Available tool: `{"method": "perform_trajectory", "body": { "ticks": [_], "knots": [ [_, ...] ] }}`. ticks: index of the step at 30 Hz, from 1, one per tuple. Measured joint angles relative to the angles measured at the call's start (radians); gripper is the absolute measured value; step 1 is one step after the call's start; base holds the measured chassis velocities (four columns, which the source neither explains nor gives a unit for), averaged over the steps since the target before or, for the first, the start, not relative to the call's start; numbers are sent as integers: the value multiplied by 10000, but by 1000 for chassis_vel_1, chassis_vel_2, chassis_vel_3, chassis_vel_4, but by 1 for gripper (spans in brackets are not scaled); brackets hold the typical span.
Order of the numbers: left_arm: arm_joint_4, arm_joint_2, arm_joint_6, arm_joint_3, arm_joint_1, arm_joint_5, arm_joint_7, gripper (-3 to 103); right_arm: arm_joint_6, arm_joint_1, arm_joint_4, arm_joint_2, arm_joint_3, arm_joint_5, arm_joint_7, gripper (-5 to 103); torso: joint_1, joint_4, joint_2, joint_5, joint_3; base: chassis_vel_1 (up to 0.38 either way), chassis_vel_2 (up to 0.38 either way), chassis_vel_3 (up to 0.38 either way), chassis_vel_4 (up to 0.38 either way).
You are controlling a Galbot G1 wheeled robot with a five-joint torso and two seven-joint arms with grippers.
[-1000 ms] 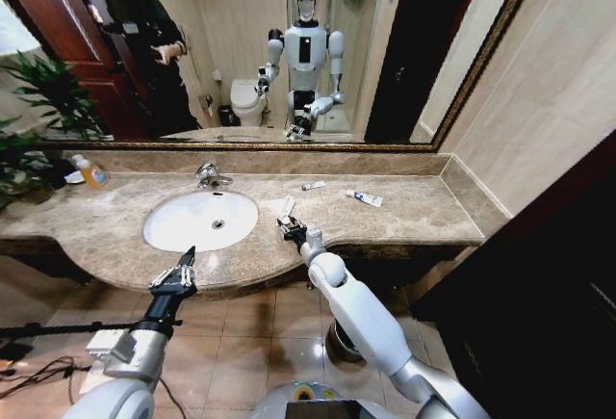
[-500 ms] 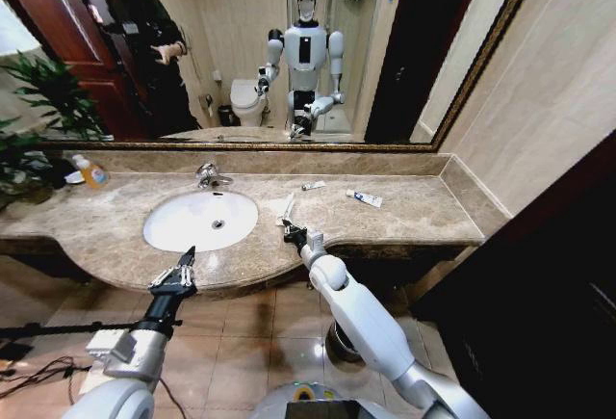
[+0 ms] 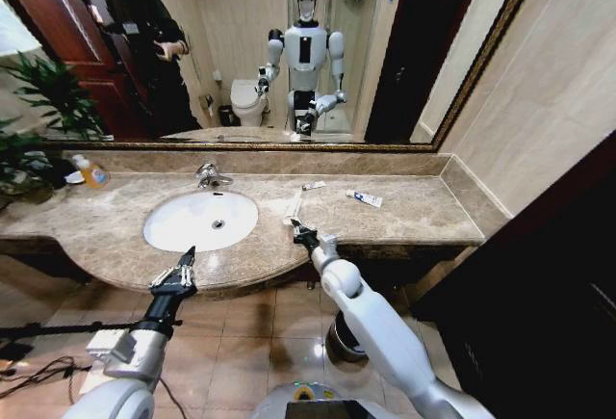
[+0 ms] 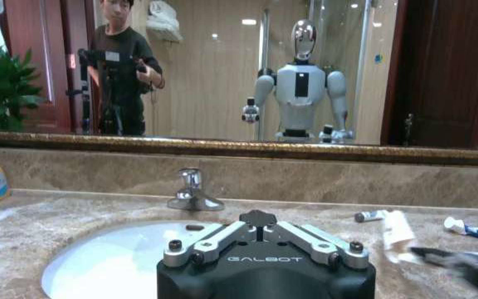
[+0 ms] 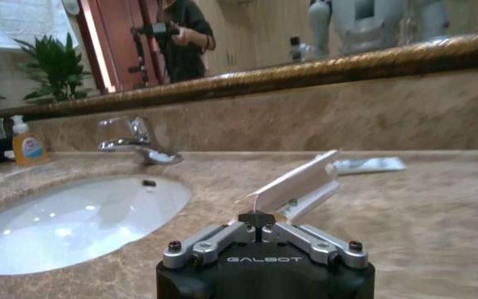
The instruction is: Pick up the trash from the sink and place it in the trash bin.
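Note:
The sink point(image 3: 200, 220) is a white oval basin in a beige marble counter. Right of it lies a flat white piece of trash point(image 3: 292, 208) point(image 5: 293, 182) point(image 4: 396, 229). My right gripper point(image 3: 297, 230) point(image 4: 459, 265) is shut on that piece's near end, holding it. Farther right on the counter lie a small white tube point(image 3: 313, 185) point(image 4: 370, 215) and a white-and-blue toothpaste tube point(image 3: 364, 197) point(image 4: 472, 229). My left gripper point(image 3: 181, 263) hangs shut and idle just before the counter's front edge. The dark trash bin point(image 3: 333, 344) stands on the floor under the counter, partly hidden by my right arm.
A chrome faucet point(image 3: 209, 176) stands behind the basin, and an orange soap bottle point(image 3: 91, 172) sits at the far left. A large mirror point(image 3: 404, 63) backs the counter. A dark wall panel point(image 3: 549, 274) closes in the right side. Tiled floor lies below.
My right arm has swung a little to the right along the counter's front, carrying the flat white piece along with the gripper. The left arm has not moved.

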Motion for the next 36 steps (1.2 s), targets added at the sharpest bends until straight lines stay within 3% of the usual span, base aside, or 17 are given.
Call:
{"method": "perform_trajectory", "body": {
  "ticks": [4, 13, 15, 20, 26, 31, 36],
  "knots": [
    [0, 0, 0, 0, 0, 0, 2, 0, 113, -1178, 1360, -886, 969, 106, -315, 0, 0, -1, 0, 0, 0, 0, 0, 0, 0],
    [0, 0, 0, 0, 0, 0, 5, 0, 835, -3216, 2562, -1989, 2206, 383, -308, 0, -1, 0, 0, -1, -1, 0, 0, 0, 0],
    [1, 0, 0, 1, 0, 0, 3, 0, 956, -4114, 2909, -2142, 2987, 441, -356, 0, 0, -1, 0, 2, -1, 0, 0, 0, 0],
    [0, 0, 0, 1, 0, 0, 2, 0, 1261, -5465, 3287, -2140, 4080, 400, -611, 0, -1, -1, 1, 0, -1, 0, 0, 0, 0],
    [1, 0, 0, 0, 0, 0, 3, 0, 2393, -7707, 3379, -1762, 5090, -64, -1043, 0, -1, -2, 1, 1, -1, 0, 0, 0, 0],
    [0, 0, 0, 0, 0, 0, 1, 0, 3362, -8654, 2892, -1337, 5169, -835, -1205, 0, -1, -2, 1, 0, -1, 0, 0, 0, 0],
    [0, 0, 0, 0, 0, 0, 1, 0, 3758, -8757, 1988, -781, 4911, -1614, -1244, 0, 0, -2, 1, -3, 0, 0, 0, 0, 0]
  ]
}}
